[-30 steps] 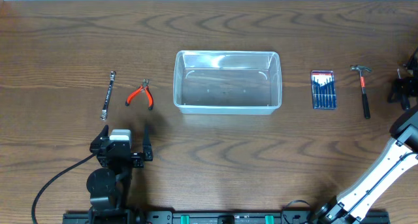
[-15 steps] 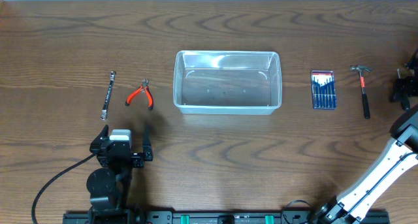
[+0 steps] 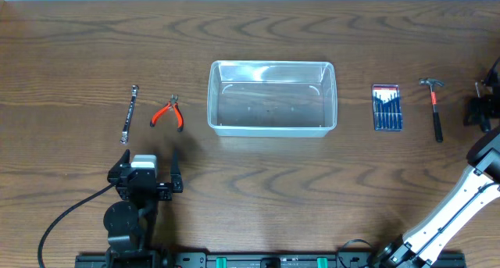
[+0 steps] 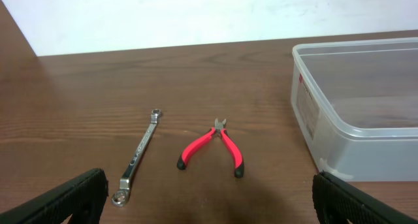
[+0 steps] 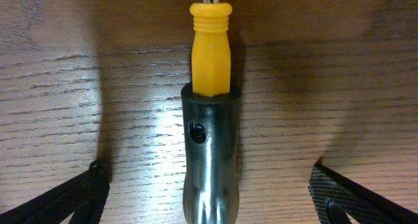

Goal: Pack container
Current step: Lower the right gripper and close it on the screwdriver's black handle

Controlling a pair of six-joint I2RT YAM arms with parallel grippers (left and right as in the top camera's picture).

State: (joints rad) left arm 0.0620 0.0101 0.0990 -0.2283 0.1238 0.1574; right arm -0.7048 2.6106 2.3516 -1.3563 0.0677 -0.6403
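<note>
The clear plastic container (image 3: 272,97) stands empty at the table's middle; its left end shows in the left wrist view (image 4: 353,119). My left gripper (image 3: 148,179) is open and empty, raised near the front left (image 4: 212,201). Beyond it lie red-handled pliers (image 3: 168,113) (image 4: 210,147) and a steel wrench (image 3: 130,113) (image 4: 138,156). My right gripper (image 3: 482,105) is open at the far right edge (image 5: 209,198). Its fingers straddle a tool with a black and yellow handle (image 5: 210,106) that lies on the table, without touching it.
A flat blue-and-red screwdriver set case (image 3: 387,107) and a hammer (image 3: 434,108) with an orange neck lie right of the container. A black cable (image 3: 66,213) runs from the left gripper.
</note>
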